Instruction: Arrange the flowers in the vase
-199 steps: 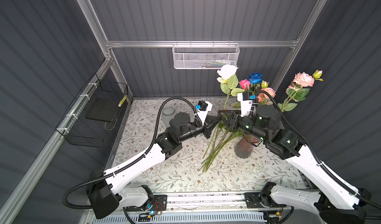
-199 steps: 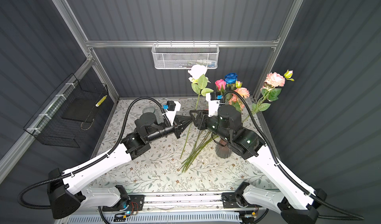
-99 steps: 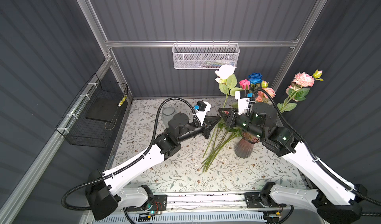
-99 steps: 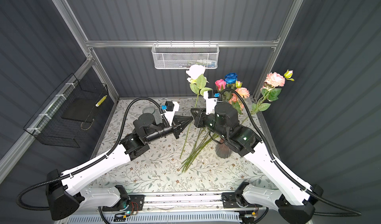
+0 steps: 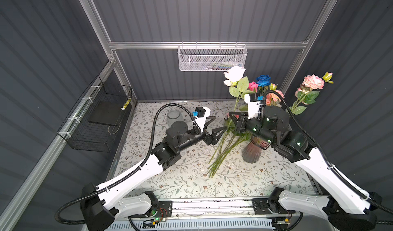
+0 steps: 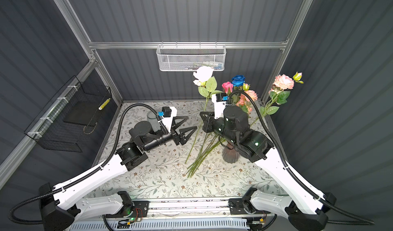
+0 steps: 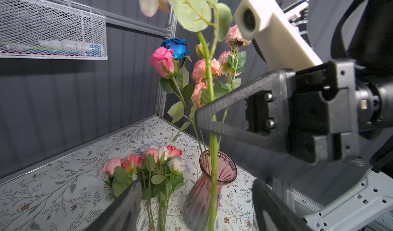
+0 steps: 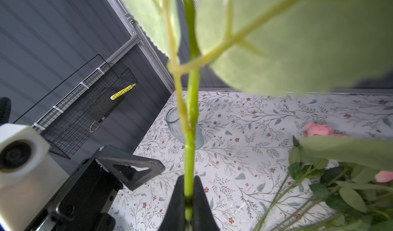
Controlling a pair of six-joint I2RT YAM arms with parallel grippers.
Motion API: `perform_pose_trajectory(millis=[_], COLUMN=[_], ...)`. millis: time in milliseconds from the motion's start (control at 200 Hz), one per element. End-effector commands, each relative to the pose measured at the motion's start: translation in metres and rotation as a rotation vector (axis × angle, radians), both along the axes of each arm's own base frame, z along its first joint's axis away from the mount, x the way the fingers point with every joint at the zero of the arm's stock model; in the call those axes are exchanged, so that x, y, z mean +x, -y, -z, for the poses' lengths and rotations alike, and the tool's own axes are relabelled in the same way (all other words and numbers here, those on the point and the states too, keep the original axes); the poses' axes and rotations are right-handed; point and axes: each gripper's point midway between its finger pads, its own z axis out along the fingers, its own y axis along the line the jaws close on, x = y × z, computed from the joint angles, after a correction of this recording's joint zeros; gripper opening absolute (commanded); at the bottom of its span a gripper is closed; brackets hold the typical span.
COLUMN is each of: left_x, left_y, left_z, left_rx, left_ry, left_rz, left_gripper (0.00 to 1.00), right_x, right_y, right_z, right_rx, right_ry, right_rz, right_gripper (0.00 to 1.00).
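Left gripper [image 5: 220, 123] now stands wide and empty, right gripper [image 8: 188, 195] newly clamped on the white rose stem [image 8: 191, 113]: handover looks done, vase [image 5: 252, 154] insertion next.

Robot lab cell
Ribbed grey panels [image 5: 191, 13] are framed in aluminium profile [image 5: 208, 45]; two arms [image 5: 131, 176] are mounted on a rail [image 5: 212, 206].

No legible text, brand, number or sign anywhere. Printed packaging inside white mesh basket [image 5: 212, 58], 12 o'clock on back wall: too blurred to read. Small pale tag [image 8: 102, 118] on dark pad [image 8: 100, 106] in black wire basket [image 5: 85, 138], 9 o'clock: too small to read.
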Motion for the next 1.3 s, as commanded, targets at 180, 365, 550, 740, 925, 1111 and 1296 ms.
perform_pose_trajectory(millis=[180, 365, 550, 740, 925, 1111, 1296], left_x=[0.006, 0.007, 0.007, 0.013, 0.037, 0.047, 0.051], left_y=[-0.031, -0.029, -0.029, -0.031, -0.024, -0.007, 0.004], left_z=[0.029, 0.039, 0.043, 0.057, 0.106, 0.152, 0.169], left_rx=[0.054, 0.089, 0.098, 0.122, 0.276, 0.383, 0.411], left_ry=[-0.027, -0.049, -0.055, -0.076, -0.198, -0.289, -0.314], left_rz=[-0.152, -0.146, -0.149, -0.178, -0.266, -0.250, -0.225], left_gripper=[0.91, 0.88, 0.87, 0.87, 0.86, 0.84, 0.84], right_x=[-0.037, -0.047, -0.050, -0.027, -0.011, -0.007, -0.010], right_y=[0.103, 0.161, 0.184, 0.171, 0.158, 0.156, 0.158], right_z=[-0.082, -0.114, -0.127, -0.078, -0.019, 0.015, 0.032], right_rx=[-0.147, -0.239, -0.299, -0.444, -0.489, -0.486, -0.478], right_ry=[0.232, 0.331, 0.371, 0.290, 0.204, 0.147, 0.112], right_rz=[0.260, 0.483, 0.592, 0.613, 0.590, 0.590, 0.576], right_gripper=[0.07, 0.07, 0.07, 0.08, 0.09, 0.10, 0.22])
